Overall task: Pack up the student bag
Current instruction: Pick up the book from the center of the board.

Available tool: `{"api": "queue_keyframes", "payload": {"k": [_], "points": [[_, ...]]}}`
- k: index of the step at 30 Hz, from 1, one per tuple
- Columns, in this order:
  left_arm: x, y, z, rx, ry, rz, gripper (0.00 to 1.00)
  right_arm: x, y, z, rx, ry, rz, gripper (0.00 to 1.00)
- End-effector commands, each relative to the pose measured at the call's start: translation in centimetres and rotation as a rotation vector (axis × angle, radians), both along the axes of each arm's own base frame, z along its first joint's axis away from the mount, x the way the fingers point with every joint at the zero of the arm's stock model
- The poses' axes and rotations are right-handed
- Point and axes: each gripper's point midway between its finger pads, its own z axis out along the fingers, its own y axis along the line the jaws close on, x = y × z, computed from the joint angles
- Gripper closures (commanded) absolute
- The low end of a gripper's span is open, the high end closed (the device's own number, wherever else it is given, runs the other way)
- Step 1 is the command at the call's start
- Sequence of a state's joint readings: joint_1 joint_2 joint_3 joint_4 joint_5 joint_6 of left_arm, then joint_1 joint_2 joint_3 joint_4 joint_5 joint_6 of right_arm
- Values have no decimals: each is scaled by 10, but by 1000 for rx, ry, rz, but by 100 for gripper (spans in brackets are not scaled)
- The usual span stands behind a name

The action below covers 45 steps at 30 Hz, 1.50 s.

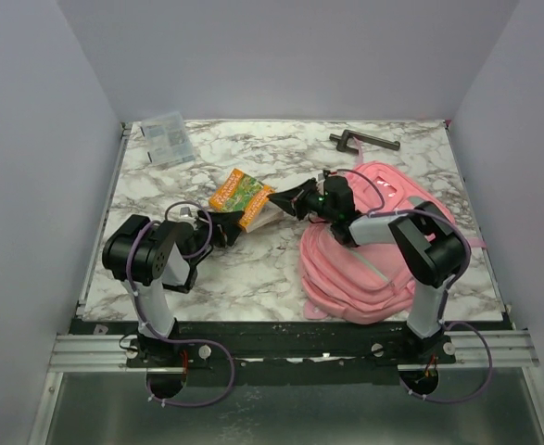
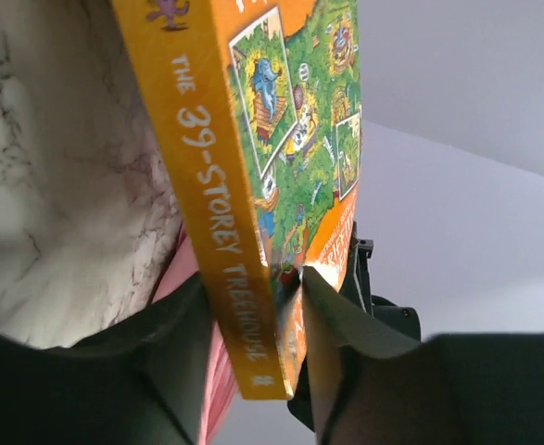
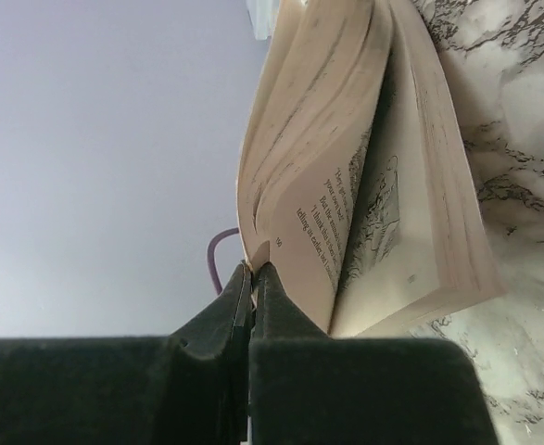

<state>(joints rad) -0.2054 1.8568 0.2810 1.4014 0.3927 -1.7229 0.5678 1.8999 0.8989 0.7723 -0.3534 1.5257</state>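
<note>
Clamping one book (image 1: pixel 239 195), two arms' jaws hold it beside one student bag (image 1: pixel 350 278).

Our left arm (image 1: pixel 151 255) lies low, angled inward, and our left end effector (image 1: pixel 223 228) clamps a book (image 1: pixel 241 195) by its spine. Our right arm (image 1: pixel 422 248) bends leftward; our right end effector (image 1: pixel 297 198) pinches a thin leaf of it.
</note>
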Motion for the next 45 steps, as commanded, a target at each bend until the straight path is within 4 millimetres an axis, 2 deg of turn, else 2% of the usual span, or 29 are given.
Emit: {"api": "queue_keyframes", "payload": {"k": [1, 4, 6, 8, 10, 16, 18, 21, 25, 28, 30, 31, 33, 34, 35, 37, 41, 45], "points": [[9, 6, 53, -7, -229, 60, 67, -12, 1, 35, 41, -144, 51, 100], [5, 4, 73, 17, -290, 33, 82, -30, -3, 31, -72, -281, 133, 95], [2, 0, 82, 50, -312, -6, 89, -36, -17, 13, -261, -298, 144, 84], [-3, -5, 90, 104, -333, -47, 95, -41, -33, 11, -437, -377, 176, 72], [-8, -9, 94, 163, -331, -95, 99, -46, -49, 13, -579, -437, 214, 56], [-30, -10, 111, 237, -320, -159, 100, -84, -76, 29, -904, -643, 295, 32], [-39, -14, 131, 249, -403, -200, 100, -93, -83, 35, -941, -673, 292, 27], [-58, -23, 153, 291, -508, -304, 100, -103, -88, 52, -880, -666, 243, 18], [-90, -34, 180, 317, -685, -466, 100, -124, -77, 77, -747, -694, 294, 10], [-106, -28, 194, 351, -782, -431, 100, -130, -75, 90, -680, -647, 272, 7], [-108, -20, 204, 356, -803, -340, 100, -131, -77, 98, -589, -519, 197, 5], [-109, -15, 211, 337, -795, -280, 100, -138, -71, 103, -495, -446, 185, 4], [-109, -6, 218, 284, -761, -192, 100, -163, -53, 145, -165, -492, 193, 0], [-110, -3, 224, 270, -764, -167, 100, -178, -52, 153, -8, -486, 170, 0], [-111, -1, 230, 259, -770, -145, 100, -185, -57, 173, 115, -546, 111, 0], [-110, 4, 235, 219, -744, -108, 100, -192, -56, 173, 143, -550, 57, 0], [-107, 9, 239, 135, -687, -60, 100, -207, -25, 179, 167, -574, 145, 0], [-112, 10, 248, 69, -718, -48, 100, -205, -6, 179, 252, -556, 129, 0]]}}
